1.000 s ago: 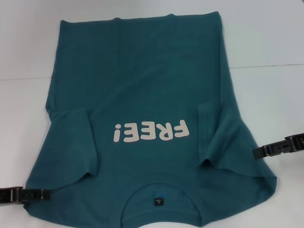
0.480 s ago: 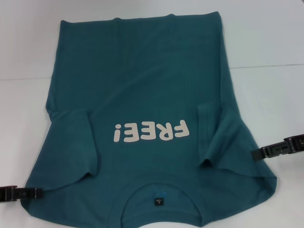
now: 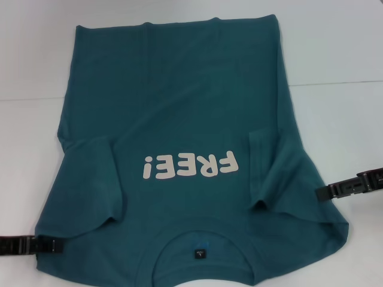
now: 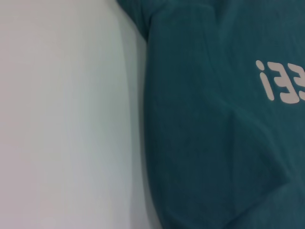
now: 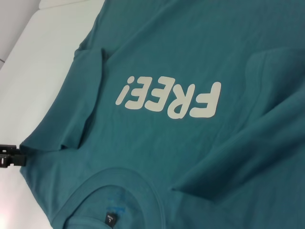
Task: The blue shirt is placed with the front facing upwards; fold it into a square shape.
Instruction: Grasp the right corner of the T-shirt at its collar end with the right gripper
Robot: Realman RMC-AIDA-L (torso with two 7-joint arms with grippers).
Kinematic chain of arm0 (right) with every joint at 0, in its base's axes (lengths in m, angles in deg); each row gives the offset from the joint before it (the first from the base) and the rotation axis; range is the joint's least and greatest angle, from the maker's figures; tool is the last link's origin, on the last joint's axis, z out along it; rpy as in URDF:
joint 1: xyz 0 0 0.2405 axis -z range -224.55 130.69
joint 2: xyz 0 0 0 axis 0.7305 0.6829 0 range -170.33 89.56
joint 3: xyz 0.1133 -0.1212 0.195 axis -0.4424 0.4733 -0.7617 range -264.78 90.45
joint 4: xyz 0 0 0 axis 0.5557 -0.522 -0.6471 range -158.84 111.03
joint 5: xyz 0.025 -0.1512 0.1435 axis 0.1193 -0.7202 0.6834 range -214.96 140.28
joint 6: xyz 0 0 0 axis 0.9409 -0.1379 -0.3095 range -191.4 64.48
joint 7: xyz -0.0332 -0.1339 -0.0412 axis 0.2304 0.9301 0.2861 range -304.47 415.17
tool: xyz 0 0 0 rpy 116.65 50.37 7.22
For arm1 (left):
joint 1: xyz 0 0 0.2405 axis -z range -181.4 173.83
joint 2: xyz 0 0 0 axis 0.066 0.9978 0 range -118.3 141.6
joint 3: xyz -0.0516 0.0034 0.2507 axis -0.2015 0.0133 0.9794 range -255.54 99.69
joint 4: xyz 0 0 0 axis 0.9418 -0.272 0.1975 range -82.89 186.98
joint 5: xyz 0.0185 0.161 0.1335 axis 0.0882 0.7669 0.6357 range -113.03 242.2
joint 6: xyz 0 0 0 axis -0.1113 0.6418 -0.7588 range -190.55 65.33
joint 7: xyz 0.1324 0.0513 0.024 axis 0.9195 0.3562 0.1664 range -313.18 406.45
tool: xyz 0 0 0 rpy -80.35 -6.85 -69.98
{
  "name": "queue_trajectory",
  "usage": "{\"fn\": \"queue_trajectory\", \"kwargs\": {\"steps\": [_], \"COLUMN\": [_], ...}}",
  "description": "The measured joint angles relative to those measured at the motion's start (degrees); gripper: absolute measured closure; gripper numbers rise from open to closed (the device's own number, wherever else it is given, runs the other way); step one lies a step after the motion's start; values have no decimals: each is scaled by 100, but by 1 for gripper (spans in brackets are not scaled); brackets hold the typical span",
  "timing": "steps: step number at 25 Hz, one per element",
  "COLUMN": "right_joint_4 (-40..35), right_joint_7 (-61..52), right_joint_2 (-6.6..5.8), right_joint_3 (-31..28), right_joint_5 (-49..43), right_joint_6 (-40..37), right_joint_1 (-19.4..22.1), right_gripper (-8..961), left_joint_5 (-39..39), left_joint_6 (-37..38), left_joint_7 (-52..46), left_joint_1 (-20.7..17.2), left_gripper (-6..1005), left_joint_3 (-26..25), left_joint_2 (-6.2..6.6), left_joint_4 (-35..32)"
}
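Large teal-blue short-sleeved cloth T-shirt (image 3: 179, 119): soft knit, matt, lightly creased around folded-in sleeves. Off-white "FREE!" chest print (image 3: 190, 165): smooth, flat, slightly sheeny against cloth. Round neck band (image 5: 95, 183): ribbed texture, at 6 o'clock in head view; small dark woven label (image 3: 199, 254) inside. White tabletop (image 3: 335, 54): smooth, faint sheen. Black left gripper (image 3: 27, 245) at 8 o'clock, black right gripper (image 3: 350, 186) at 4 o'clock: hard, matt, plastic-looking.

The blue shirt (image 3: 179, 119) lies flat, print up, both sleeves folded inward, collar nearest the robot.
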Motion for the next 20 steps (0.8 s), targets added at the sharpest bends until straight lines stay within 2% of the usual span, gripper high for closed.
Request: {"fn": "queue_trajectory", "kwargs": {"steps": [5,16,18,20], "right_joint_4": [-13,-9,-9,-8], "right_joint_7": [-18,-14,-14,-12], "right_joint_2": [-4,2,2,-4], "right_joint_3": [-18,-61,-63,-79], "right_joint_5": [14,52,73,84], "right_joint_6": [-66,-120,-121,-122], "right_joint_1": [6,19,25,31], "right_gripper": [135,135,135,135], "left_joint_5": [40,41,26,13], "left_joint_6": [-51,-106,-108,-108], "left_joint_7": [-16,-32,-41,-45], "left_joint_1": [11,-9,-22,-28], "left_gripper": [398,604,844,883], "left_joint_3": [16,13,5,-2], "left_joint_2": [-65,-68,-68,-68], "left_joint_4": [-198,-175,-189,-196]}}
